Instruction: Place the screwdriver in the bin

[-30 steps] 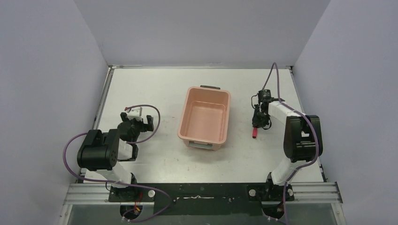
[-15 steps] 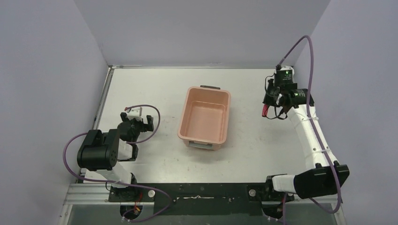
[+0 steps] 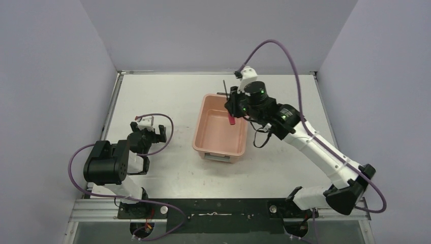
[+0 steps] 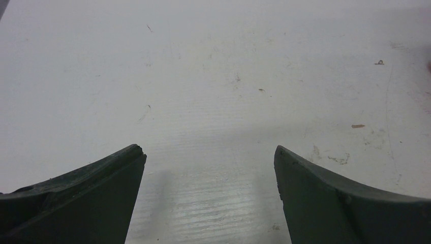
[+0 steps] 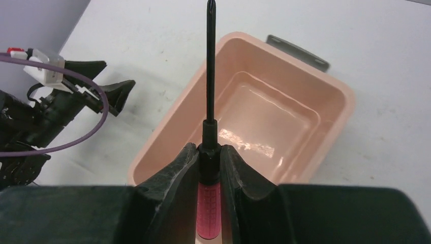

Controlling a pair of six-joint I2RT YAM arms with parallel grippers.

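The small screwdriver (image 5: 209,132), with its red handle and thin black shaft, sits clamped in the right claw (image 5: 209,152). The shaft points ahead over the salmon-pink rectangular plastic bin (image 5: 274,132) beneath. Well off to its left, the left claw (image 4: 208,168) hangs with jaws apart above the white tabletop (image 4: 213,76).

The top camera hangs high above the near edge of the table (image 3: 167,96), looking down and forward over its whole surface, with the bin (image 3: 217,138) mid-frame. The left wrist camera sits low and very close to the tabletop, facing out through the left gripper (image 4: 208,148), and shares only bare table with the top view. The right wrist camera looks steeply down past the right gripper (image 5: 209,152) and screwdriver (image 5: 210,76) onto the bin and the left arm (image 5: 45,117), both shared with the top view.
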